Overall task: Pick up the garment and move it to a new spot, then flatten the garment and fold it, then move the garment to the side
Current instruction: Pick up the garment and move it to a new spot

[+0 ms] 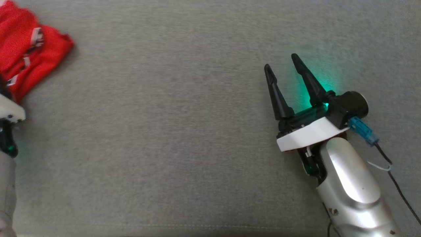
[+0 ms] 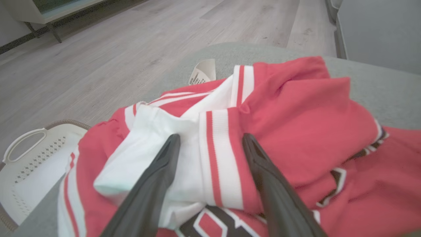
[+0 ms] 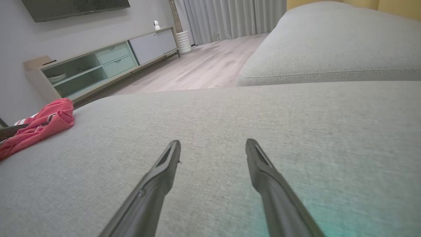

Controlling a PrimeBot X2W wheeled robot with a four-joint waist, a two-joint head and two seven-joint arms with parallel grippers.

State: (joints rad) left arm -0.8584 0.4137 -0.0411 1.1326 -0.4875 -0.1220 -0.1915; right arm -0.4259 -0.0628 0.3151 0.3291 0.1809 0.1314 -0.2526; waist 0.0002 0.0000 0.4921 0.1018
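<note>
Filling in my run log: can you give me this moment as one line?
left end effector: open, over garment | right end effector: open, above cushion | garment: red-white, crumpled, not gripped

Left gripper (image 2: 211, 138), fingers spread wide, over a crumpled red jersey (image 2: 296, 125) with white striped trim; a white fold lies between the fingertips. A care label (image 2: 204, 72) sticks out beyond them. The jersey rests on a grey cushion (image 2: 378, 89). A white perforated laundry basket (image 2: 29, 158) sits lower, left of the fingers, with wood-plank floor (image 2: 131, 49) beyond.
</note>
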